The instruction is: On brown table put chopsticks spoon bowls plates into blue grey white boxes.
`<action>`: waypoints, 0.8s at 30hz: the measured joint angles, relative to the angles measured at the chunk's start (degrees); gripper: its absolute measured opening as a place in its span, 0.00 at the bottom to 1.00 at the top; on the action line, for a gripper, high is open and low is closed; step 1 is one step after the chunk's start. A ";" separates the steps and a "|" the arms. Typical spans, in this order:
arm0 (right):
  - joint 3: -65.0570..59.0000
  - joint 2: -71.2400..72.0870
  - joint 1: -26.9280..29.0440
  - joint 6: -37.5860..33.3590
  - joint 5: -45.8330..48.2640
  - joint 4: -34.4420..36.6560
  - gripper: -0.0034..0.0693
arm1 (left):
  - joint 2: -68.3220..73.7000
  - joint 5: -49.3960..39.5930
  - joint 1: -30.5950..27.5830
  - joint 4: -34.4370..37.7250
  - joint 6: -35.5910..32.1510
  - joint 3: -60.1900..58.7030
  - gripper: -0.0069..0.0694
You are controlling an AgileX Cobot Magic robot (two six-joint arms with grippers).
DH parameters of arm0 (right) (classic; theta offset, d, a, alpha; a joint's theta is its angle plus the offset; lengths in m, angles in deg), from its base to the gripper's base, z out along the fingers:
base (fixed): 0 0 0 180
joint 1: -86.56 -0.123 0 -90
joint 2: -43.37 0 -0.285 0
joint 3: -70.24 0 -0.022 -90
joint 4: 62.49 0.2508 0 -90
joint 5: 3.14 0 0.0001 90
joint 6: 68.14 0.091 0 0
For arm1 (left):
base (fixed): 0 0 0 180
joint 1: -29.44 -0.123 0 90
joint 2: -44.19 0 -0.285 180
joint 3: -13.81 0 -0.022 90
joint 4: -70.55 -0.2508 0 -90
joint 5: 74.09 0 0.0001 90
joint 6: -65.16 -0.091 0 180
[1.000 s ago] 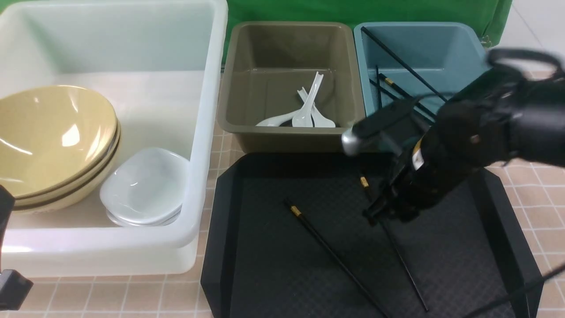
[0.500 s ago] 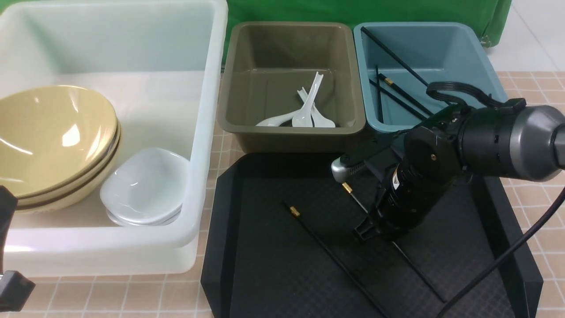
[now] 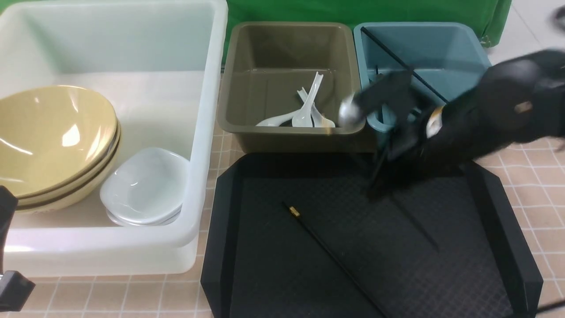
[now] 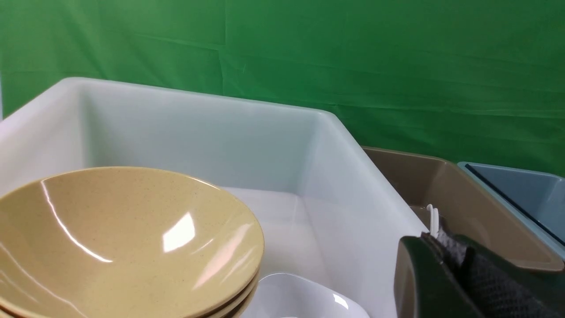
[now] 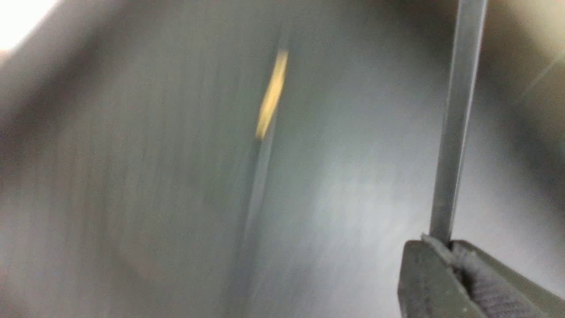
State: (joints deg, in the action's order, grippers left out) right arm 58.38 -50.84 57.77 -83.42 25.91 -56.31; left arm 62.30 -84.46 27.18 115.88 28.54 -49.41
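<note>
A glossy finish is shown by the tan bowls [image 3: 53, 137] and white plates [image 3: 145, 185]. The white box [image 3: 207, 88] is seen as smooth translucent plastic, the black tray [image 3: 273, 274] as matt and finely embossed. Creased cloth is seen in the green backdrop [image 4: 309, 66].

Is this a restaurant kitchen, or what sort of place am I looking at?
Probably a robot test setup staged as a dish-sorting station, not a real kitchen. A green cloth backdrop hangs behind the table, and a white tub holds bowls, an olive-grey tub spoons, a teal tub chopsticks.
</note>
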 joint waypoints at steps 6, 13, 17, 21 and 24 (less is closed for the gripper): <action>0.00 -1.19 6.98 0.49 -29.04 -1.04 0.14 | 0.00 0.00 0.00 0.00 0.00 0.00 0.10; 4.04 -14.07 12.99 5.73 -47.05 -1.04 0.30 | 0.00 0.00 0.00 0.06 0.00 0.00 0.10; 6.07 -15.73 13.33 6.31 -35.06 -1.06 0.47 | 0.00 0.00 0.00 0.12 0.00 0.00 0.10; 6.45 -12.94 13.12 10.30 -19.17 -1.06 0.52 | 0.00 0.00 0.00 0.17 0.00 0.00 0.10; 6.49 -9.06 11.26 12.34 -3.30 -1.18 0.52 | 0.00 0.00 0.00 0.17 0.00 0.00 0.10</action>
State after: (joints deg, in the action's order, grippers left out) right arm 64.87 -59.90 69.03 -71.08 22.61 -57.49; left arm 62.30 -84.46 27.18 116.05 28.54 -49.41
